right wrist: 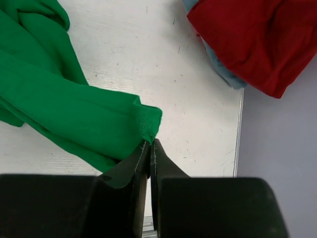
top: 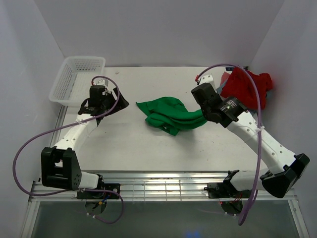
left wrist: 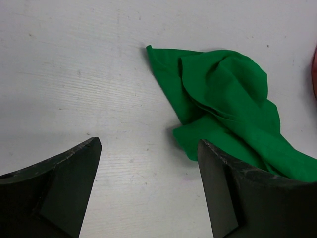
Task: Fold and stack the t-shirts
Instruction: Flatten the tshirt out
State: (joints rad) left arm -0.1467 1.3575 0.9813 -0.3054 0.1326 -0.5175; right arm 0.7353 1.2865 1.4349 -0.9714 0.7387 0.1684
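Near frame centre, pinches hem of green shirt [top: 168,115] in clamped right gripper [right wrist: 150,143]; at left, holds left gripper [left wrist: 148,144] spread wide, empty; upper right, red shirt [top: 245,88] heaped.

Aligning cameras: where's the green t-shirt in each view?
Top external: green t-shirt at centre.
Left wrist: green t-shirt, upper right.
Right wrist: green t-shirt, left half, hem at right pincer.
Shared landmark: red t-shirt, upper right in top external and right wrist, sliver at left wrist's right edge.

white mesh basket [top: 74,79] at far left corner of table [top: 148,144].
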